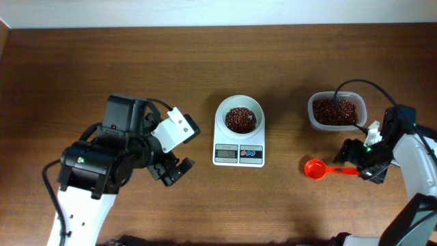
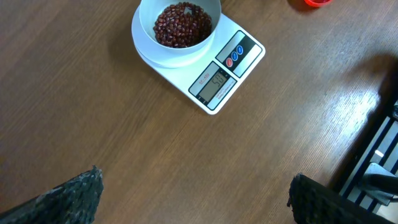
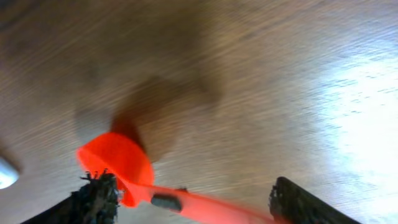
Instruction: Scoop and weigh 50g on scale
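— Right gripper has its fingers spread wide, and the orange scoop lies on the table with its handle between them, not pinched.

— And the containers?

— Biggest first: the scale sits mid-table, carrying a round white bowl with a heap of dark beans in it. To its right, a clear tub holds more of them. The scoop looks empty (from overhead, anyway).

— The arms?

— The right arm is low over the scoop handle, near the tub. The left gripper gapes too, holding nothing, and hovers left of the scale, apart from it.
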